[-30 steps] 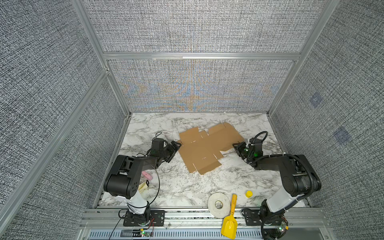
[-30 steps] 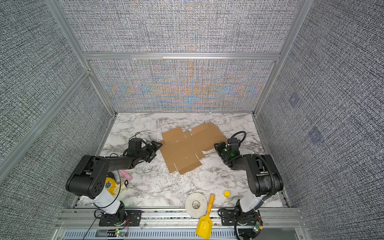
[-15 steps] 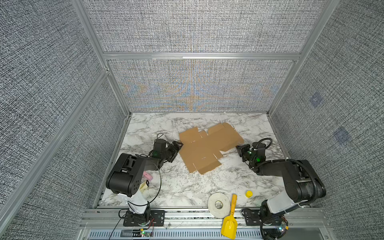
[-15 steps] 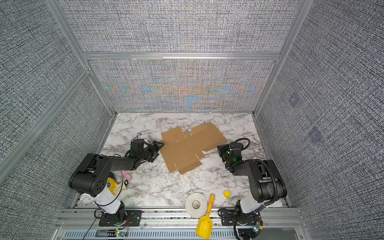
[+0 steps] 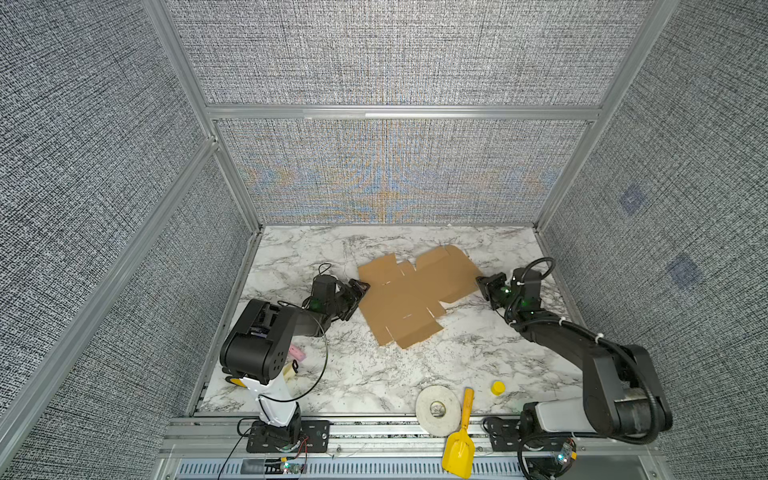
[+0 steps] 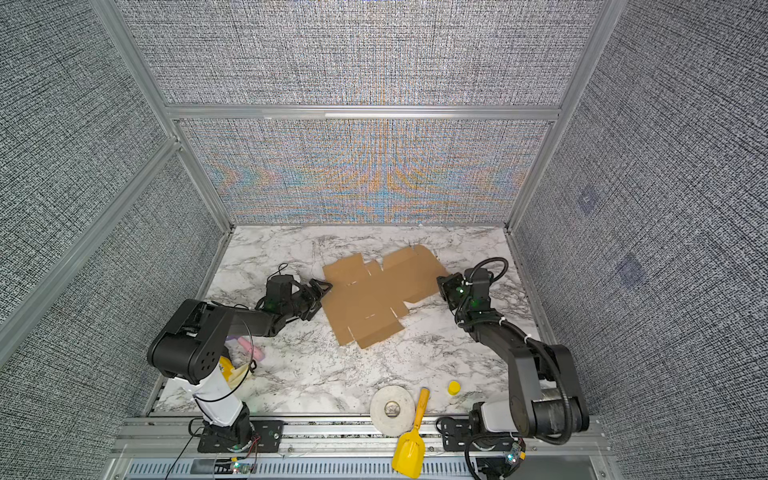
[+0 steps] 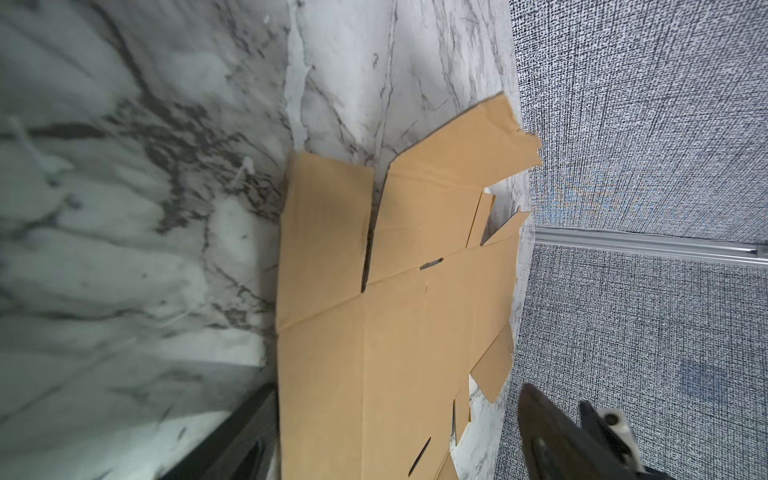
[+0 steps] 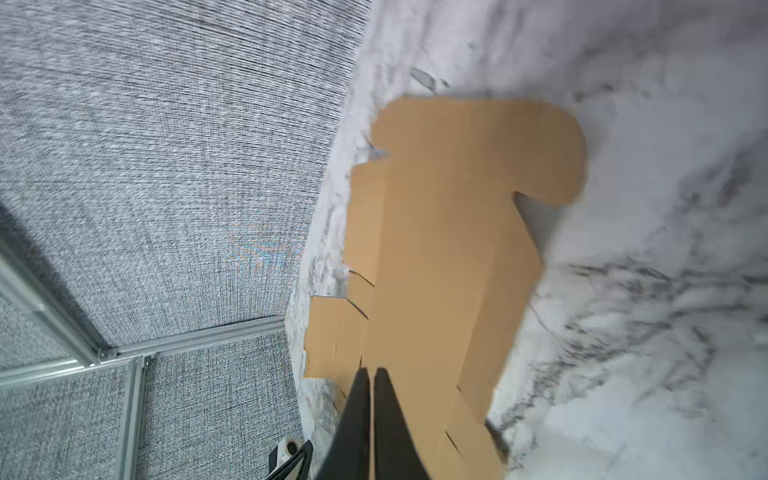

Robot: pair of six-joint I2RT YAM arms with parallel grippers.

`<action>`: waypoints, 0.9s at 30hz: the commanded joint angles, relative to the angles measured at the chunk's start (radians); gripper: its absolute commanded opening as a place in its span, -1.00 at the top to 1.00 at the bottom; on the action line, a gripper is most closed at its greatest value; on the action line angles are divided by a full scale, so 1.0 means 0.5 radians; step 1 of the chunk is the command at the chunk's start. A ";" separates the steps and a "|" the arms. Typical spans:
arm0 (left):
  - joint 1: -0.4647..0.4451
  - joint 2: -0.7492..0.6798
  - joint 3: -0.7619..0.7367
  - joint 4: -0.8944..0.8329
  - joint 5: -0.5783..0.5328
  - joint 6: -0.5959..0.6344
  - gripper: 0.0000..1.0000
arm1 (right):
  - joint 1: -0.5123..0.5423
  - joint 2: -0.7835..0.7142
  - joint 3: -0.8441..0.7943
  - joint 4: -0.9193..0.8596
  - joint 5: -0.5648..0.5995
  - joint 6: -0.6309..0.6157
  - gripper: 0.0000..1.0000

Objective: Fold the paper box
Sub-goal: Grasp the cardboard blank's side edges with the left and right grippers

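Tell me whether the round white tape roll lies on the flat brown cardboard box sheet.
No, the tape roll lies near the front edge, apart from the cardboard sheet.

No legible text, label or number anywhere in view

Bright, even light; soft shadows — moiré shimmer on the back wall [image 5: 386, 187]; wrist views blurred, warped at edges.
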 commanded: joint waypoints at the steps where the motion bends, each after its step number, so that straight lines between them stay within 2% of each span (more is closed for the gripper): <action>1: 0.001 0.022 0.001 -0.212 -0.045 0.040 -0.78 | 0.002 0.006 0.143 -0.515 0.079 -0.397 0.81; 8: -0.001 0.032 0.019 -0.197 -0.050 0.072 -0.55 | 0.012 0.530 0.647 -0.634 -0.183 -0.637 0.79; 12: -0.001 0.022 0.028 -0.188 -0.048 0.093 -0.49 | 0.045 0.769 0.825 -0.716 -0.230 -0.741 0.79; 17: -0.001 0.006 0.038 -0.192 -0.051 0.098 -0.29 | 0.083 0.924 0.718 -0.602 -0.273 -0.658 0.78; 20: -0.003 -0.002 0.053 -0.227 -0.060 0.107 -0.13 | 0.106 0.927 0.624 -0.547 -0.260 -0.621 0.77; 27: -0.004 -0.013 0.104 -0.320 -0.067 0.139 0.05 | 0.122 0.870 0.475 -0.517 -0.220 -0.588 0.77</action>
